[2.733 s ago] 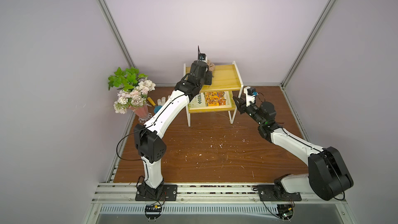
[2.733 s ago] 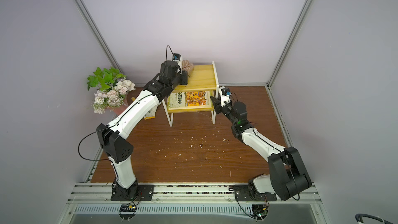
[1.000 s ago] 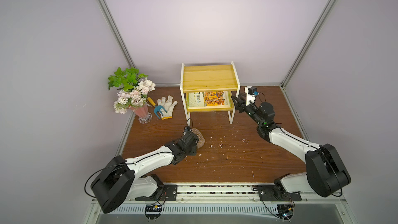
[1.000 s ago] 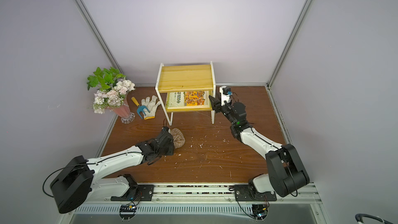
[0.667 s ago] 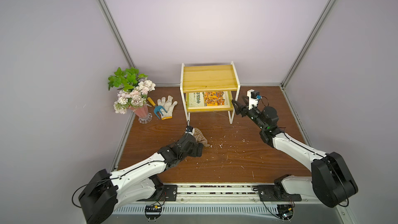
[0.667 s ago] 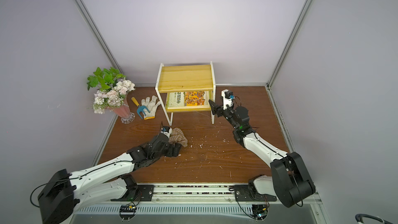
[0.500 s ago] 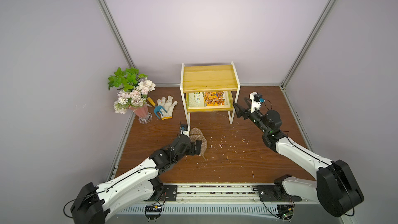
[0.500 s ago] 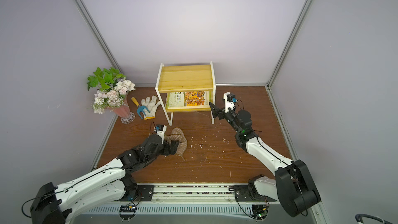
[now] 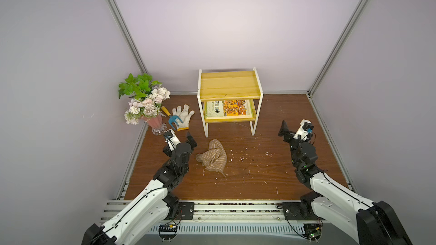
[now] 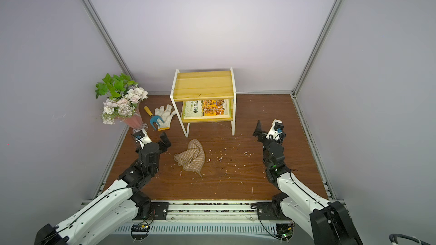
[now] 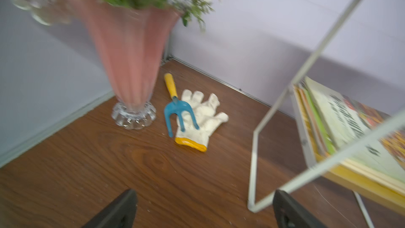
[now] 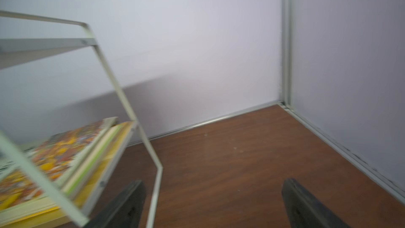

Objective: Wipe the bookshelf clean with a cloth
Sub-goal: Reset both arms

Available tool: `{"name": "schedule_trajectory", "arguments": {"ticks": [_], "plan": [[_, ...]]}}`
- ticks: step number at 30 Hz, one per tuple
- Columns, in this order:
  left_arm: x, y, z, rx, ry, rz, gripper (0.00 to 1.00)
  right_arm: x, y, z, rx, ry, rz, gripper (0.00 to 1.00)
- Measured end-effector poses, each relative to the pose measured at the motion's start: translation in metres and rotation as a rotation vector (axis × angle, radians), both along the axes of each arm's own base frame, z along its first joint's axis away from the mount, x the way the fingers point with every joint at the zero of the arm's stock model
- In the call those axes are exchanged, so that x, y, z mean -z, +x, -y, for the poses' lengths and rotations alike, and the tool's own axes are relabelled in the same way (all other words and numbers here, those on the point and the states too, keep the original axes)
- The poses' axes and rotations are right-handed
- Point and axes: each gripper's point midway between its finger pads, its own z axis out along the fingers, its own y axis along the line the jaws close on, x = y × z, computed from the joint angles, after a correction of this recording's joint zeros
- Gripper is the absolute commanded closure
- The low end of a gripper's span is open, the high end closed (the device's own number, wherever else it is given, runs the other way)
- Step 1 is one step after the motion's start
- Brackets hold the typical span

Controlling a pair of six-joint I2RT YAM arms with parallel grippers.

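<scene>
Left wrist view: left gripper [image 11: 203, 196] spread wide, holding nothing. Right wrist view: right gripper [image 12: 213, 183] likewise spread, empty. In a top view, cloth [image 9: 213, 159] lies crumpled on table [image 9: 259, 180], before bookshelf [image 9: 227, 86], just beside left gripper, apart from it.

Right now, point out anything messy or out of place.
The cloth lies crumpled on the table in front of the bookshelf, not folded or put away. Pale crumbs are scattered over the table around it. Nothing looks damaged or tipped.
</scene>
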Motion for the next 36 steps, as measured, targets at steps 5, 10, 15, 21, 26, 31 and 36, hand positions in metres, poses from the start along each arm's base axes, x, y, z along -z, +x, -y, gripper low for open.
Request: {"name": "schedule_trajectory", "arguments": {"ticks": [5,10,15,21,26,31,36], "plan": [[0.016,0.004,-0.054,-0.181,0.110,-0.030,0.00,0.034,-0.023,0.061,0.276,0.008,-0.075,0.01],[0.055,0.010,-0.090,-0.246,0.157,-0.131,0.00,0.058,-0.037,0.095,0.428,0.043,-0.122,0.01],[0.074,0.036,-0.082,-0.127,0.187,-0.167,0.00,0.079,-0.043,0.108,0.486,0.054,-0.175,0.01],[0.084,0.071,-0.056,0.048,0.204,-0.148,0.00,0.089,-0.046,0.117,0.518,0.052,-0.195,0.01],[0.074,0.083,-0.041,0.139,0.232,-0.073,0.00,0.090,-0.048,0.120,0.526,0.058,-0.176,0.01],[0.076,0.080,-0.038,0.161,0.247,-0.021,0.00,0.092,-0.046,0.122,0.534,0.056,-0.171,0.01],[0.079,0.074,-0.038,0.156,0.256,-0.009,0.00,0.091,-0.046,0.125,0.545,0.057,-0.162,0.01]]}}
